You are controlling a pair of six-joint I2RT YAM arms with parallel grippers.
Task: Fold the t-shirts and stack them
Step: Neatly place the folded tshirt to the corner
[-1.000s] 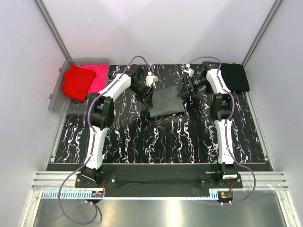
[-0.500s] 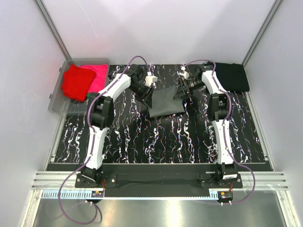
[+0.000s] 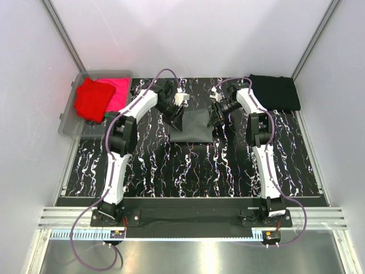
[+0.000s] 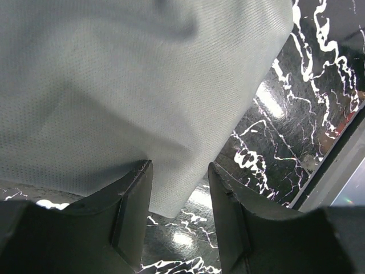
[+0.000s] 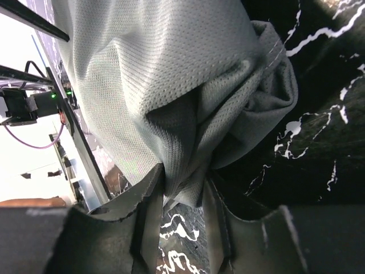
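Between left gripper (image 4: 179, 165) and right gripper (image 5: 183, 174), dark grey t-shirt (image 3: 194, 127) in the right one only.

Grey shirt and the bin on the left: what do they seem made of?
Grey shirt: soft matte knit, probably sports mesh; tiny pinholes and limp folds show. Bin: probably translucent grey plastic, smooth; see-through walls with a moulded rim.

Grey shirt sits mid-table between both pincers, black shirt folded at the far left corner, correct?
No: the black shirt lies at the far right corner, as the top external view shows. The grey shirt is mid-table between the left pincer and right pincer.
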